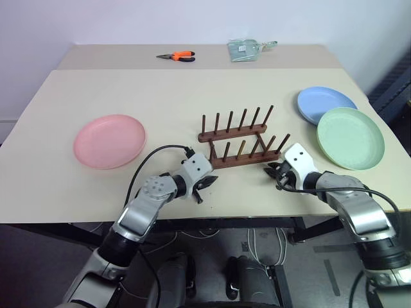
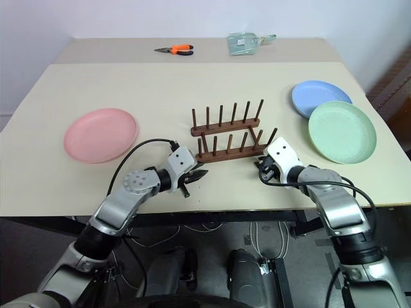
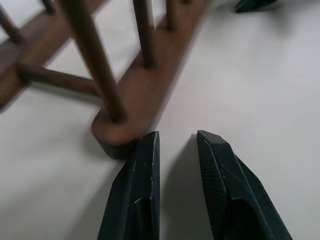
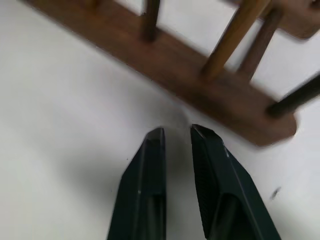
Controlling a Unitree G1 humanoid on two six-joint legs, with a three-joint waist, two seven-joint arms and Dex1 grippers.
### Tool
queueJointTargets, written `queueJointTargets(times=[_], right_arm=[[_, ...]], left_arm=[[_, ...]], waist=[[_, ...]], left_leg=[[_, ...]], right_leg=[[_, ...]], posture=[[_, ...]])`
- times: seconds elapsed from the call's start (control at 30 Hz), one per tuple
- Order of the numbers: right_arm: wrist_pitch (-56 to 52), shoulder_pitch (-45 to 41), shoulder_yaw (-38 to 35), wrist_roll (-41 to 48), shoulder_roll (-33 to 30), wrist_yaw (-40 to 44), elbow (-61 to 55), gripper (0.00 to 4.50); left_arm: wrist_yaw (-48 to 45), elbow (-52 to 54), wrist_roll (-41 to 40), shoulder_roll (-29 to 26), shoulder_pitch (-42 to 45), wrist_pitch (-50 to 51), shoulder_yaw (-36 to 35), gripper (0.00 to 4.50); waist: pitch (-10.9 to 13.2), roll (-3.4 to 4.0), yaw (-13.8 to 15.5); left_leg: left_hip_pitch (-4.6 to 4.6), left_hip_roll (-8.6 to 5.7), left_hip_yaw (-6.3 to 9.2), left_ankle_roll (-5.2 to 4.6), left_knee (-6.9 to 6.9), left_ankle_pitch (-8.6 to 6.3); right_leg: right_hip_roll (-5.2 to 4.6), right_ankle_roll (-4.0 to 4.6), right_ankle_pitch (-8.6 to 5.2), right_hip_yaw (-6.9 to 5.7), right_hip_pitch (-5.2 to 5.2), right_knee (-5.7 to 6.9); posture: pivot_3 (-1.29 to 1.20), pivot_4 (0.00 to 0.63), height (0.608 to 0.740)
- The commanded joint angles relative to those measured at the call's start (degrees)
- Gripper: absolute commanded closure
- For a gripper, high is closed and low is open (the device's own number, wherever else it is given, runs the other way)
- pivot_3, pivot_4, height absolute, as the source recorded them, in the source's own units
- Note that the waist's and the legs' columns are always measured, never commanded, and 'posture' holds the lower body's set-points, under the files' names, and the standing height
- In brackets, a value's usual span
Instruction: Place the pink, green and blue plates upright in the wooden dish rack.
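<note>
Flanking wooden dish rack mid-table, long axis running left-right: left gripper and right gripper hovering at near rail's ends, jaws narrowly parted, holding nothing; plates lying flat, green overlapping blue.

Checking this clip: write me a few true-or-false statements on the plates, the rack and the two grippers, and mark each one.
1. The wooden dish rack holds no plates. True.
2. The pink plate lies flat on the table, to the robot's left of the rack. True.
3. The green plate stands upright between the pegs. False: it lies flat on the table, overlapping the blue plate.
4. The left gripper grips a rack peg. False: nothing sits between its fingers; they are just off the end of the near rail.
5. The right gripper is low over the table in front of the rack, holding nothing. True.
</note>
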State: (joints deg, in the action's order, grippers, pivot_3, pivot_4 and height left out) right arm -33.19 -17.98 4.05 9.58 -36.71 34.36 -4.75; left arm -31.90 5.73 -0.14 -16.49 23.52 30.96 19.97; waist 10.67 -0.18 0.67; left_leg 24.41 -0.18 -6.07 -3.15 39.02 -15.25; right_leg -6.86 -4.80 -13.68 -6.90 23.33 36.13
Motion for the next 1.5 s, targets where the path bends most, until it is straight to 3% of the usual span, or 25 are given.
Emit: queueJointTargets(times=[0.03,0.23,0.27,0.37,0.43,0.53,0.67,1.03,1.13,1.37,1.5], right_arm=[[2.39,-3.96,0.79,-3.55,2.19,-3.18,6.45,3.78],[5.84,-7.17,-0.32,-3.57,2.80,-1.58,8.98,3.78],[6.15,-6.37,-0.85,-2.52,1.82,0.32,7.08,3.54],[6.68,-1.95,-4.21,5.02,-1.04,8.98,-3.88,2.58],[3.94,-0.10,-6.31,10.07,-2.40,12.38,-9.89,1.60],[-0.41,0.57,-6.49,14.82,-4.08,15.28,-16.50,0.11],[-0.11,-1.18,-4.37,14.60,-3.21,15.33,-16.71,0.11],[2.67,-2.46,-3.09,12.81,-2.85,15.67,-13.66,0.11],[3.12,-1.69,-3.35,12.60,-2.94,15.31,-14.05,0.06],[6.62,-1.80,-3.96,8.96,-2.58,12.01,-13.05,0.06],[7.34,-3.80,-3.94,8.65,-2.59,11.84,-11.79,0.06]], left_arm=[[5.88,-7.19,3.19,1.43,2.58,-0.52,-2.23,3.34],[4.40,-5.75,0.75,0.02,2.73,-1.09,-4.49,3.34],[2.92,-3.13,-0.90,-1.10,1.23,-0.76,-5.84,3.34],[-1.24,7.62,-11.36,-4.05,-4.32,3.47,-16.84,2.50],[0.39,10.50,-15.34,-5.74,-5.58,7.36,-25.11,1.53],[13.49,6.49,-12.38,-9.06,-1.20,13.02,-38.96,0.03],[27.59,1.50,-10.18,-9.13,5.38,16.98,-49.72,0.03],[36.83,1.02,-13.92,-2.48,5.18,34.36,-60.77,0.03],[36.39,0.53,-16.27,-0.77,6.03,34.94,-62.72,0.88],[36.68,0.42,-17.47,-0.16,7.30,33.20,-61.60,4.36],[33.72,1.70,-17.42,-0.87,7.07,27.04,-56.99,4.45]], waist=[[-0.01,0.00,-0.10],[-0.02,0.02,-0.29],[-0.01,0.02,-0.46],[0.04,0.09,-0.87],[0.11,0.09,-1.12],[0.09,0.05,-1.17],[0.06,0.00,-1.08],[0.17,-0.31,0.05],[0.16,-0.29,0.04],[0.16,-0.30,0.07],[0.16,-0.30,0.02]], left_leg=[[-0.01,0.00,0.00,0.00,0.01,0.00],[0.00,0.01,-0.02,0.01,0.03,0.02],[0.02,0.02,-0.02,0.01,0.02,0.02],[0.07,0.04,-0.04,0.02,-0.08,0.02],[0.10,0.06,-0.01,0.06,-0.13,0.04],[0.06,0.06,0.08,0.07,-0.05,0.01],[0.05,0.01,0.16,-0.13,-0.04,-0.11],[0.09,-0.12,0.03,-0.03,0.00,-0.05],[0.07,-0.10,0.03,0.02,-0.01,-0.05],[0.07,-0.11,0.02,0.19,-0.01,-0.13],[0.05,-0.11,0.00,0.21,-0.01,-0.12]], right_leg=[[0.00,-0.01,0.00,0.01,-0.01,0.00],[0.03,-0.02,0.01,0.01,0.01,0.06],[0.04,-0.02,0.01,0.01,0.03,0.04],[0.03,-0.03,-0.01,0.02,0.12,0.01],[0.02,-0.03,-0.01,0.01,0.14,-0.03],[0.00,-0.03,0.00,-0.02,0.07,0.00],[0.02,-0.04,0.01,-0.04,0.05,0.00],[-0.02,-0.21,0.01,0.00,0.02,-0.05],[-0.02,-0.20,0.01,0.00,0.02,-0.04],[-0.02,-0.20,0.01,0.00,0.02,-0.04],[-0.01,-0.20,0.01,0.01,0.01,-0.03]], posture=[[0.00,0.150,0.740],[0.00,0.150,0.740],[0.00,0.150,0.740],[0.00,0.150,0.740],[0.00,0.150,0.740],[0.00,0.150,0.740],[0.00,0.150,0.740],[0.00,0.150,0.740],[0.00,0.150,0.740],[0.00,0.150,0.740],[0.00,0.150,0.740]])
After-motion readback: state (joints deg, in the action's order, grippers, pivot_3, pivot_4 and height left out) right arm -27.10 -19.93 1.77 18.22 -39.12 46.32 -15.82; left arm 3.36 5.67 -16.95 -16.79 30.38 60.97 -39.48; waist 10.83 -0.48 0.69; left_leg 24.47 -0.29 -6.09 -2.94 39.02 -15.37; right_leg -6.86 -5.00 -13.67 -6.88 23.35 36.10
